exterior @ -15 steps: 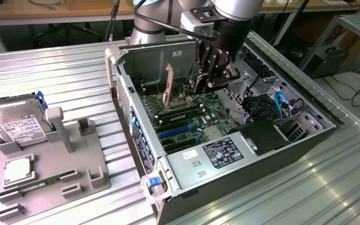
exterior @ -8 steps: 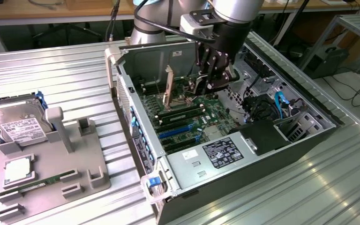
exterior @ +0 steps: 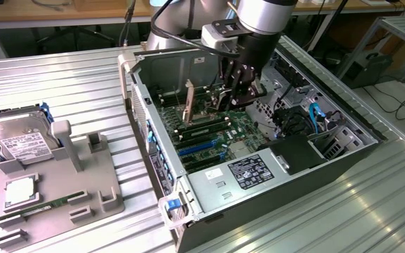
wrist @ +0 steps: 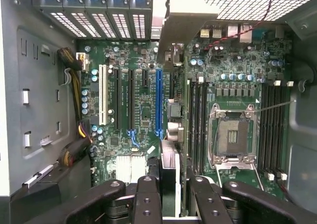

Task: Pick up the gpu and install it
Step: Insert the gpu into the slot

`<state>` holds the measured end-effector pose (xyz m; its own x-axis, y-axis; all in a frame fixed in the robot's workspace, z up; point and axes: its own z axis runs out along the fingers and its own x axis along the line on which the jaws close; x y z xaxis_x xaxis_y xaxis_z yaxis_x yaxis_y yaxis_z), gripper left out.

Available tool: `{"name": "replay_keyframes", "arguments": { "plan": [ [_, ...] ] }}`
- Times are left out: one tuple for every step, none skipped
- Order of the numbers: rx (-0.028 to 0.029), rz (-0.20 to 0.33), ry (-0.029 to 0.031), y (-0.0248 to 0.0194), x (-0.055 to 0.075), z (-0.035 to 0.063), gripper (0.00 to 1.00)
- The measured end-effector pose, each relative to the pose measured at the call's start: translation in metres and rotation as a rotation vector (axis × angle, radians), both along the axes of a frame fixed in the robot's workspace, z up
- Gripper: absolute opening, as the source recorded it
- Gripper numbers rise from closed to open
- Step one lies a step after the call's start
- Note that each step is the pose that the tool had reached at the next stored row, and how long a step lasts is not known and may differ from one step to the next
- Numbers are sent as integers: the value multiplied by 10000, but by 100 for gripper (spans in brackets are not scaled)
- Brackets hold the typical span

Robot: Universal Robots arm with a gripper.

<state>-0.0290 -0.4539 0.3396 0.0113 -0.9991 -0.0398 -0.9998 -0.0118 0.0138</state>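
Observation:
My gripper point(exterior: 236, 101) reaches down into the open computer case point(exterior: 153, 174), shut on the gpu point(exterior: 188, 103). The card stands on edge with its pale bracket upright towards the case's slotted rear wall. In the wrist view the gpu point(wrist: 169, 172) runs as a thin strip from between my black fingers point(wrist: 146, 199) to the pale bracket near the slot covers. It hangs over the motherboard point(wrist: 138, 110), right beside the long blue slot point(wrist: 158, 100). I cannot tell whether its lower edge touches the slot.
A grey fixture point(exterior: 97, 200) on the exterior view's left carries a hard drive point(exterior: 19, 142), a square chip point(exterior: 19, 191) and a green memory stick point(exterior: 40, 209). Inside the case are the labelled power supply point(exterior: 252, 171), an empty processor socket point(wrist: 233, 130) and memory slots point(wrist: 198, 120).

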Motion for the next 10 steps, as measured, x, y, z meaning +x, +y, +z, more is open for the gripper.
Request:
{"name": "replay_keyframes", "arguments": {
  "plan": [
    [1, 0, 2, -2, 0, -35, 28],
    [1, 0, 2, -2, 0, -71, 28],
    [18, -1, 6, -15, 0, -120, 28],
    [19, 0, 6, -20, -20, -267, 28],
    [8, -15, 145, -16, -24, -394, 28],
    [10, 15, -48, -8, -45, -460, 28],
    [14, 37, -141, -6, -70, -491, 28],
    [1, -129, -140, 6, -129, -608, 28],
    [1, -241, -123, -11, -169, -658, 28],
    [3, -263, -120, -12, -169, -668, 28]
  ]
}}
